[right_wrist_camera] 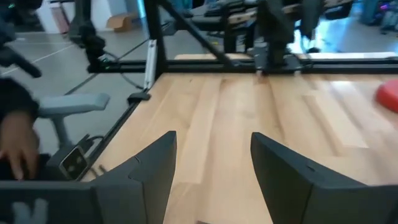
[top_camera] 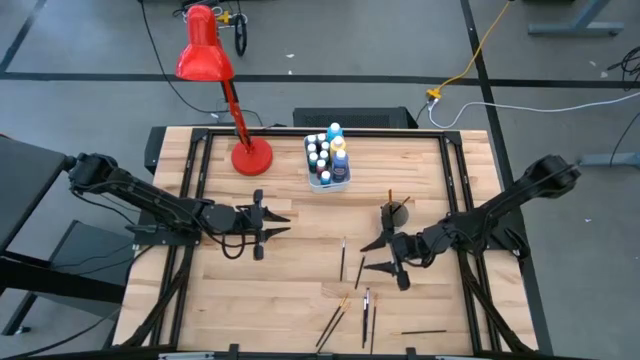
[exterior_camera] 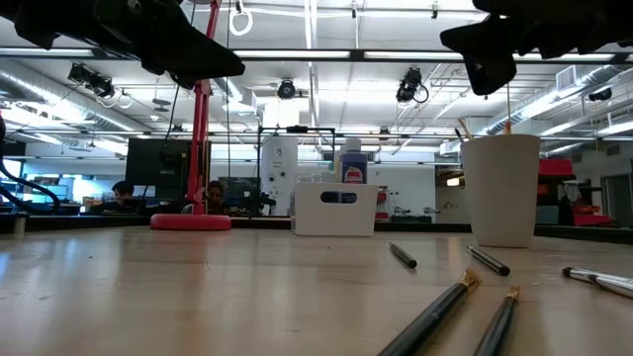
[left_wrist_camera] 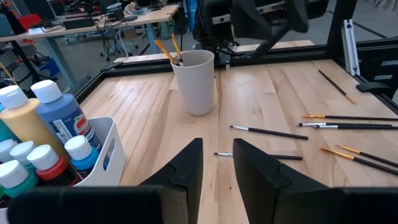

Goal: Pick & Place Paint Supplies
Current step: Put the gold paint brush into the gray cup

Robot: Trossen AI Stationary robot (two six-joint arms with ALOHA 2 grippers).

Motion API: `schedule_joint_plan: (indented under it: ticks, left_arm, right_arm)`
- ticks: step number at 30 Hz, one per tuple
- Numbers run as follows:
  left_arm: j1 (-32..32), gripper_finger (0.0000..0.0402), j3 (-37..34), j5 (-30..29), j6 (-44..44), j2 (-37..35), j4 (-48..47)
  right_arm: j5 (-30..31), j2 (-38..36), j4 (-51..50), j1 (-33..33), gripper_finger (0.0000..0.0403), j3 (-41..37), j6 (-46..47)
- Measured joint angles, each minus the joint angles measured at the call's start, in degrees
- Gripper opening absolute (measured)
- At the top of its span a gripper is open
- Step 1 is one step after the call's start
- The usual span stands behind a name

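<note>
The right gripper [top_camera: 385,255] hovers over the table [top_camera: 290,290], right of its middle, with its fingers spread wide and nothing between them. The loose paintbrushes lie toward the front edge. The nearest paintbrush [top_camera: 343,258] is just on the inner side of this gripper, with its long axis running from the back edge to the front edge. More brushes [top_camera: 366,315] lie closer to the front edge, and one brush [top_camera: 423,332] near the front right corner lies along that edge. The right arm is clearly the nearer one, and I judge it should take the next brush.

The left gripper [top_camera: 262,225] waits left of the middle, fingers partly spread and empty, arm stretched high over the table.

The white cup [top_camera: 397,212] (some brushes already stand in it) is just behind the right gripper. The paint bottles [top_camera: 330,155] stand in the white tub [top_camera: 330,180] at the back edge.
</note>
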Motion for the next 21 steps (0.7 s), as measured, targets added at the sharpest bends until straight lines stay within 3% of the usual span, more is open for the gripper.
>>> schedule_joint_plan:
  ticks: [6,11,16,21]
  left_arm:
    - [0.0,0.0096,0.0,0.0,0.0,0.0,0.0]
    - [0.0,0.0096,0.0,0.0,1.13,0.0,-0.04]
    - [-0.02,0.0096,0.0,0.01,1.12,0.0,-0.03]
    - [0.0,0.0096,0.0,0.0,2.15,0.0,-0.01]
  right_arm:
    - [-4.66,5.97,4.79,0.0,0.0208,0.24,2.04]
    - [-9.66,12.84,3.23,0.0,0.0208,4.79,2.72]
    - [-15.67,17.43,-3.86,0.03,0.0208,9.49,1.53]
    - [-14.58,18.55,-16.4,0.02,0.0208,11.78,-0.29]
